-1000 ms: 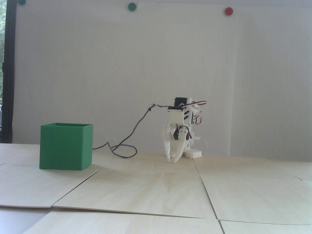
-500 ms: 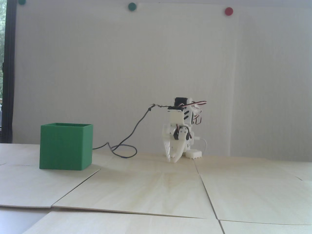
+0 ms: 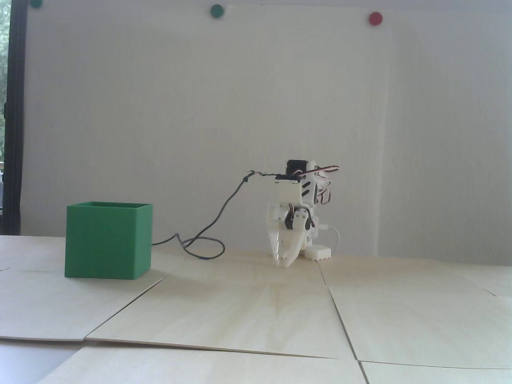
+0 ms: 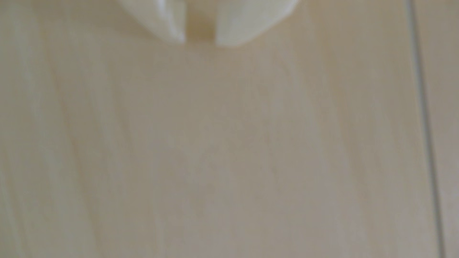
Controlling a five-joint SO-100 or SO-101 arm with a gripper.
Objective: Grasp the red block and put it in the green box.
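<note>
Low over the pale wooden table (image 3: 256, 312), near mid-frame in the fixed view: gripper (image 3: 283, 262), pointed downward, tips just above or at the surface, too close to tell which. Fingers drawn almost together, clamping nothing. Same in the wrist view: gripper (image 4: 200, 42) entering from the top edge, two white fingertips (image 4: 171, 24) with only a narrow slit between them, bare blurred table (image 4: 223, 148) below, one dark seam (image 4: 427, 124) running down the right side.

Above the gripper, white arm (image 3: 294, 192) folded compactly, red and black wires looped at its top. Just to the right at the base, small white ridged part (image 3: 318, 253) lying on the table, white lead curving up from it. To the left, thin dark cable (image 3: 216, 216) sagging from the arm's top down to the table, looping once, then running behind the green box (image 3: 105, 240).

Green box upright and open-topped, well apart from the gripper, at the left of the fixed view on a wooden panel. Inside hidden from this low angle. Red block not seen in either view; place cannot be told.

Behind, plain white wall (image 3: 200, 100) with round dots along the top: two green dots (image 3: 216, 11), red dot (image 3: 375, 18).
</note>
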